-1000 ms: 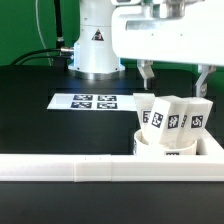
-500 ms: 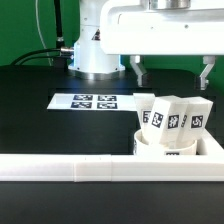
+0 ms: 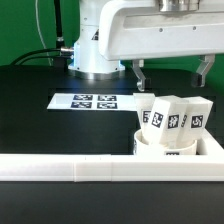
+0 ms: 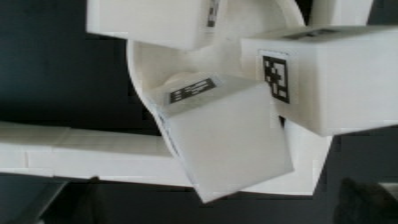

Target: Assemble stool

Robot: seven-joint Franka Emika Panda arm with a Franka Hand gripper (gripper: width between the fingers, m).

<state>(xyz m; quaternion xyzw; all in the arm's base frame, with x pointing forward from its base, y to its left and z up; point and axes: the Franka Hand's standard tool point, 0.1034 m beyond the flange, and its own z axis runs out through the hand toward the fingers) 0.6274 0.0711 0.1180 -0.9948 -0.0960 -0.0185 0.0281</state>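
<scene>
The stool's round white seat (image 3: pixel 160 150) lies against the rail at the exterior view's right. Three short white tagged legs (image 3: pixel 173 118) stand up from it, leaning slightly apart. My gripper (image 3: pixel 172 78) hangs open and empty above the legs, with one finger (image 3: pixel 140 73) over the left leg and the other over the right leg, touching nothing. In the wrist view the legs (image 4: pixel 222 140) fill the picture over the seat (image 4: pixel 169 75). The gripper (image 4: pixel 199 208) shows there only as dark finger shapes at the frame's lower corners.
A long white L-shaped rail (image 3: pixel 90 165) runs along the front and turns up beside the stool at the right. The marker board (image 3: pixel 85 101) lies flat on the black table left of the stool. The robot's base (image 3: pixel 95 45) stands behind.
The gripper has turned almost in place. It stays open. The stool parts have not moved.
</scene>
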